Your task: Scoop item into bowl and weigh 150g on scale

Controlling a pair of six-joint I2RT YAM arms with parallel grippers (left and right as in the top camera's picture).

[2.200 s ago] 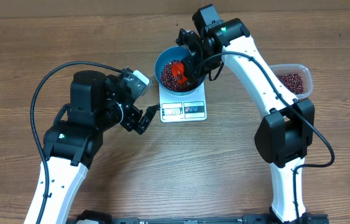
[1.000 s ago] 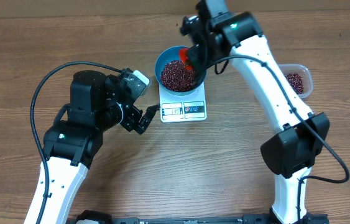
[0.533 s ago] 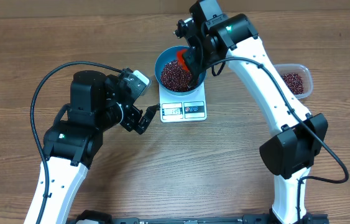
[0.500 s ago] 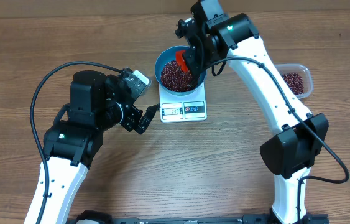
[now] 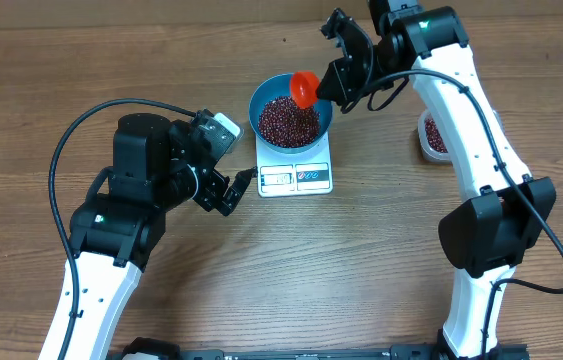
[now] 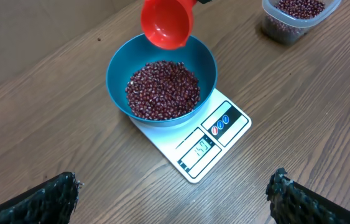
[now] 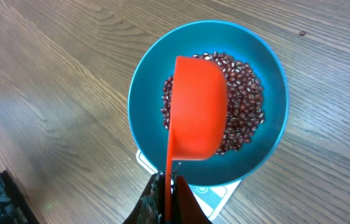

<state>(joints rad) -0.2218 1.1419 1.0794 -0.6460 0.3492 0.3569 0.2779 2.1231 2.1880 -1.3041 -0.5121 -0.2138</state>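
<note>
Right end effector [image 5: 347, 78] is up over the far side of the bench [image 5: 361, 260], jaws pinched tight on the thin handle of an orange scoop [image 5: 304, 88], and from the left wrist view the cup of that scoop faces the lens and looks bare inside. It hangs tipped above the far rim of the blue bowl [image 5: 260, 100], clear of the contents. And there is the item: a heap of dark red-brown beans [image 5: 289, 120] filling the bottom of the bowl, spread fairly level, walls showing blue above them. The bowl sits square on the white scale [image 5: 297, 178], covering its back half, with the display window and button marks poking out on the near edge; digits are lit, but too small to read with confidence. Over on the robot's left, the left end effector [image 5: 233, 192] is spread wide, holding nothing, parked high just beside the scale's near-left corner without touching it. Off to the right, well apart from the scale, a clear plastic tub [image 5: 428, 137] with more beans in it peeks out from behind the right arm.
</note>
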